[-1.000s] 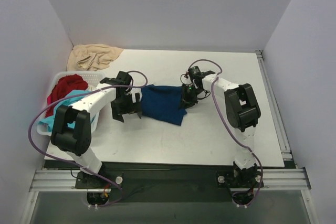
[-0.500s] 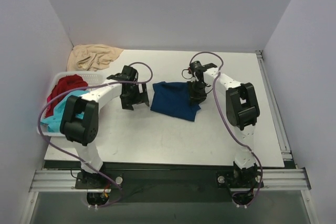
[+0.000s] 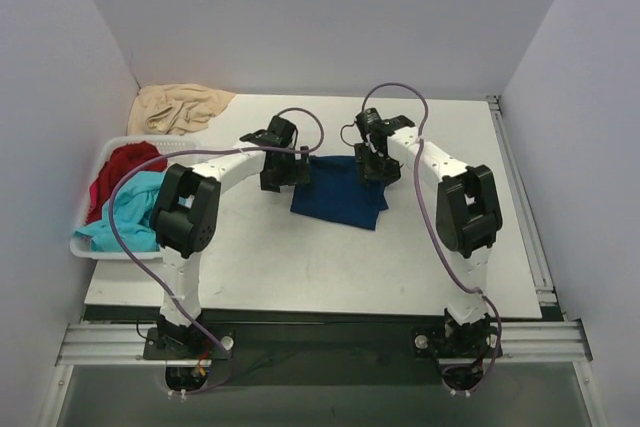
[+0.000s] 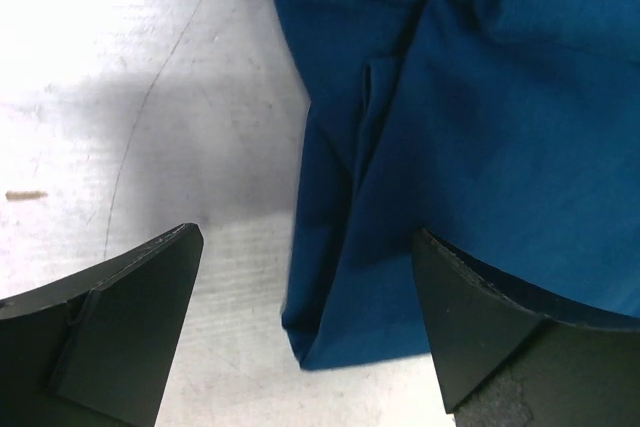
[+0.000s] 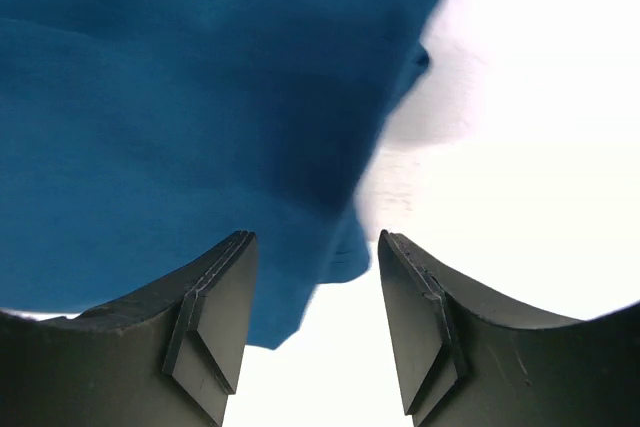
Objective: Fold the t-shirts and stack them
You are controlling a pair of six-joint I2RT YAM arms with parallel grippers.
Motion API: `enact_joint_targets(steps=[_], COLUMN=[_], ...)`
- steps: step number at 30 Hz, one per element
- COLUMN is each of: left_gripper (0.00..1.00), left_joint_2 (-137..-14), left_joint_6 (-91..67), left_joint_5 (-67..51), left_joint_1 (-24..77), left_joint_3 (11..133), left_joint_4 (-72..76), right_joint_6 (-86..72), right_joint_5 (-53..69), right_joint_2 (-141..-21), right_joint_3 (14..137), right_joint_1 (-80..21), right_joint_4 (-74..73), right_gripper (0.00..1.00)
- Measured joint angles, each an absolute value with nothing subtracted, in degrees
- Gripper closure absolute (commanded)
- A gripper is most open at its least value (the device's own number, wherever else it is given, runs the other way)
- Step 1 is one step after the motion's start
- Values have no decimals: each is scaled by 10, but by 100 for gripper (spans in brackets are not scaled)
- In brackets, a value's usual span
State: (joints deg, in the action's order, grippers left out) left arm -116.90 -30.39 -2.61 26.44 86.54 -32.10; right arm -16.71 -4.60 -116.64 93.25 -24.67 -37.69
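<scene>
**Fold laid flat, both sets of jaws off the cloth**

Nearest the arm bases, a strip of table (image 3: pixel 300 267) on the near side of the navy t-shirt (image 3: pixel 338 197). Left of that shirt and well apart from it, a white basket (image 3: pixel 90 250) with 2 more to do: a red t-shirt (image 3: pixel 125 165) about level with the navy shirt's far edge, and a turquoise t-shirt (image 3: pixel 125 215) about level with its near edge.

Mid-table, the navy t-shirt itself: flat, in a compact, roughly square bundle, with layered edges on show in the left wrist view and no chest print visible. At its left edge, toward the far corner, the left gripper (image 4: pixel 305 247), jaws spread wide astride the hem and clamped on nothing. At its far right corner, the right gripper (image 5: pixel 315 239), jaws partly apart above a cloth corner, not pinching it as far as can be seen.

Farthest, beyond the navy shirt and off to its left, a crumpled beige cloth (image 3: pixel 180 107).

Probably partway through the fold on shirt 1 of 3. Next, likely: keep both grippers working on the navy shirt and fold it smaller. Worth checking the right fingers for a snagged edge before pulling away.
</scene>
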Motion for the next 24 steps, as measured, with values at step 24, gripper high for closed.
enact_joint_targets(steps=[24], left_gripper=[2], left_joint_2=[-1067], left_joint_6=[-279], left_joint_5=[120], left_joint_1=[336], left_joint_3=[725], left_joint_4=[-452], right_joint_6=[-209], right_joint_5=[35], right_joint_2=[-1188], right_joint_3=[874], right_joint_1=[-339], right_joint_4=[-334], right_gripper=[53])
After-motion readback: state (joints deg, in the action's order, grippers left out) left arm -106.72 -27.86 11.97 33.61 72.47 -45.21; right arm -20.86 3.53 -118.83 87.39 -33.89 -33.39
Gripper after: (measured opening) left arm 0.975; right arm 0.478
